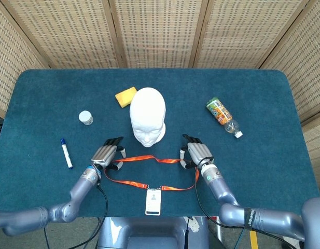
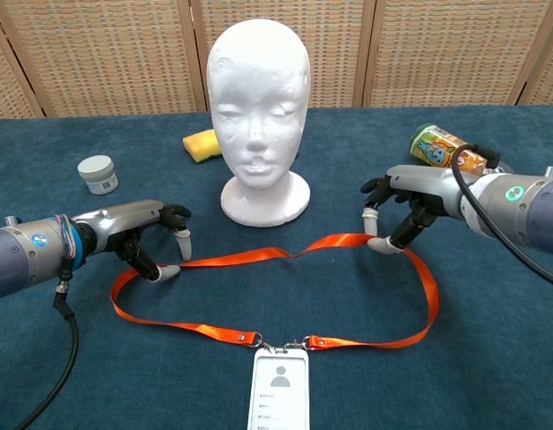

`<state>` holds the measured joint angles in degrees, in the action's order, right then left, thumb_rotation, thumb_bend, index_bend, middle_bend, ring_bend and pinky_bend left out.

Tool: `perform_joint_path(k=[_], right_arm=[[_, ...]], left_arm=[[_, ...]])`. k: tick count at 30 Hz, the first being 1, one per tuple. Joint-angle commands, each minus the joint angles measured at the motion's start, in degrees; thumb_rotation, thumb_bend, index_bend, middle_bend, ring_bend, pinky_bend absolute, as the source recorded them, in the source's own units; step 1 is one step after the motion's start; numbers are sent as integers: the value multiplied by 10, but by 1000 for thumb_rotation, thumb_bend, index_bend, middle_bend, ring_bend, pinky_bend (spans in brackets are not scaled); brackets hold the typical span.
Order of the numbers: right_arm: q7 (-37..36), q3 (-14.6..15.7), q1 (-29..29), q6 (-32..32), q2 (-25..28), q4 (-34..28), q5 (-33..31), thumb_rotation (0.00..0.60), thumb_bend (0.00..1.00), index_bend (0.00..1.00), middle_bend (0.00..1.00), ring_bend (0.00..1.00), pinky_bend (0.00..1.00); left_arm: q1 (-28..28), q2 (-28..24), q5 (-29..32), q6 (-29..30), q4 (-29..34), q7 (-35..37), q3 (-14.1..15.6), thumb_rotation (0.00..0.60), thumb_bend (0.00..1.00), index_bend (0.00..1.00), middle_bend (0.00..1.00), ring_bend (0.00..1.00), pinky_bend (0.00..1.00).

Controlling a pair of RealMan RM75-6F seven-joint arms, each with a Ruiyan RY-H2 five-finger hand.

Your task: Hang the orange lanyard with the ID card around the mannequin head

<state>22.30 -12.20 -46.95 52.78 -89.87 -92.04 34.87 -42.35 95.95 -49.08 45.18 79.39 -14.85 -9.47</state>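
The orange lanyard [image 2: 258, 255] lies as a flat loop on the blue table, in front of the white mannequin head [image 2: 258, 90], which stands upright. Its ID card [image 2: 278, 385] lies face up at the near edge. My left hand [image 2: 155, 237] is at the loop's left end, thumb tip on the strap and the other fingers spread just above it. My right hand [image 2: 397, 210] is at the loop's right end, the strap pinched between thumb and fingertip. Neither hand has the strap lifted. The head view shows the lanyard [image 1: 144, 158], left hand [image 1: 109, 155] and right hand [image 1: 196, 154].
A yellow sponge [image 2: 203, 143] lies behind the mannequin on the left. A small white jar [image 2: 97, 174] stands far left and a blue marker [image 1: 66, 152] lies beside it. An orange-green bottle [image 2: 442, 148] lies at the right. Wicker screens close off the back.
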Motion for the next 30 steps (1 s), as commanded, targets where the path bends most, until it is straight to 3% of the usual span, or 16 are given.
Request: perform_joint_path(k=[1,30], right_arm=[[0,0,-1,1,2,-2,0,600,492,702,0,0,0],[-11,6,-4,5,6,-6,3,600,491,706,0,0,0]], left_arm=[[1,2,-1,3,-1,2,2,600,411,451,0,0,0],[5,30,-22,32,-28,14,6,600,502,595,0,0,0]])
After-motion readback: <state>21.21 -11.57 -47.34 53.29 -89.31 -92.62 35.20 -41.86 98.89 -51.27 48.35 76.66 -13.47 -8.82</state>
